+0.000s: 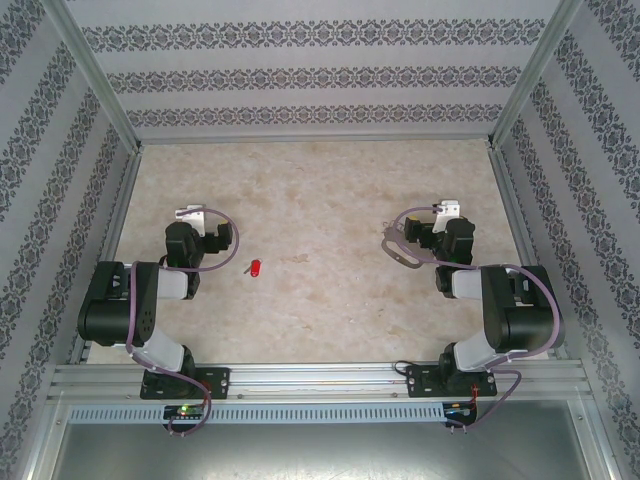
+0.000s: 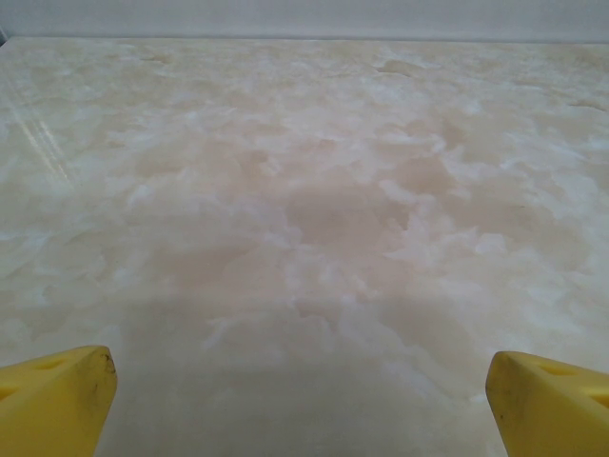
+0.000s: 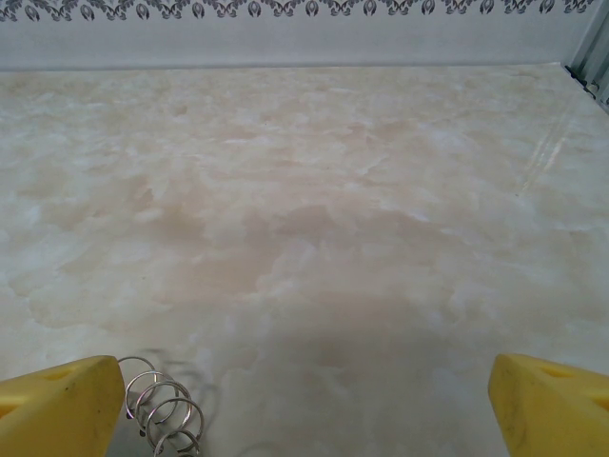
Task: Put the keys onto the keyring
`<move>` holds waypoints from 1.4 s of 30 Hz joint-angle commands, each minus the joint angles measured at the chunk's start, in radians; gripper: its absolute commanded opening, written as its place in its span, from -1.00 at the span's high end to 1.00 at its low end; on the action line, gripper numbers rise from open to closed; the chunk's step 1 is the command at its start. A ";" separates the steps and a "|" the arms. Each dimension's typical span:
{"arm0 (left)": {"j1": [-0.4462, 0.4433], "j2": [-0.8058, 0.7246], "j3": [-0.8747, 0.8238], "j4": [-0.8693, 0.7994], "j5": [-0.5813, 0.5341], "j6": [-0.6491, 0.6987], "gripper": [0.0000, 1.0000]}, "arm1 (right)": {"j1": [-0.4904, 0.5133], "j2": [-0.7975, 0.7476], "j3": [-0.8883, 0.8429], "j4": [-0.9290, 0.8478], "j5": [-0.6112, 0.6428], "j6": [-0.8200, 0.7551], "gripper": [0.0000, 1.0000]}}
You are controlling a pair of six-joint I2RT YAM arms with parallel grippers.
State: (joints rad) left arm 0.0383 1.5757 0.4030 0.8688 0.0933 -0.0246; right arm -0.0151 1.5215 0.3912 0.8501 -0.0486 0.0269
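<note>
The key [image 1: 255,267] lies on the tabletop [image 1: 320,190], left of the middle and about halfway between the far and near edges, well apart from everything else. In the top view it is a small red speck, and its metal part is a thin grey piece sticking out to the left. The keyring [image 1: 398,247] lies right of the middle at much the same depth, just beside the wrist of the right arm [image 1: 510,300]. In the right wrist view its rings [image 3: 166,417] sit just beside one yellow fingertip [image 3: 57,405]. The left jaws and the right jaws both stand wide apart and hold nothing. The left fingertips [image 2: 52,400] frame bare tabletop.

Nothing is picked up yet, so your step, as I judge it, is the first grasp. Take the key with the left jaws, since it is nearer the left arm [image 1: 125,305]. It lies off to that wrist's right and closer to the near edge than where the jaws face, so turn until it shows in the wrist view before you descend. It is tiny and flat, so come straight down, centre the red part between the fingertips and close slowly, or it may skid away. Leave the end that must meet a ring sticking out. With the right jaws, draw back until the whole keyring is in view. Then pinch the flat loop, not the rings, so they hang free.
</note>
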 commanded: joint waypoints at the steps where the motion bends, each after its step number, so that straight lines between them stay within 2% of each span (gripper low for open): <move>1: -0.011 0.008 -0.009 0.046 -0.010 0.021 -1.00 | 0.002 -0.012 0.000 0.033 -0.002 0.010 -0.96; 26: -0.009 -0.016 0.000 0.009 0.000 0.018 -1.00 | -0.002 -0.041 -0.006 0.019 0.017 0.021 -0.96; 29: -0.009 -0.081 -0.005 -0.038 -0.004 0.014 -0.99 | -0.002 -0.110 -0.003 -0.047 0.008 0.014 -0.96; 34: -0.009 -0.246 0.002 -0.241 0.002 -0.011 -1.00 | 0.006 -0.247 0.004 -0.195 0.024 0.012 -0.96; 38: -0.011 -0.397 0.022 -0.433 0.033 -0.067 -1.00 | 0.014 -0.356 0.078 -0.467 0.096 0.070 -0.96; 42: -0.022 -0.495 0.083 -0.644 0.068 -0.159 -1.00 | 0.030 -0.421 0.177 -0.742 0.113 0.113 -0.96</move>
State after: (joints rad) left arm 0.0334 1.1290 0.4305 0.4484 0.1257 -0.0933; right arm -0.0071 1.1427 0.4969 0.3668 0.0238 0.0845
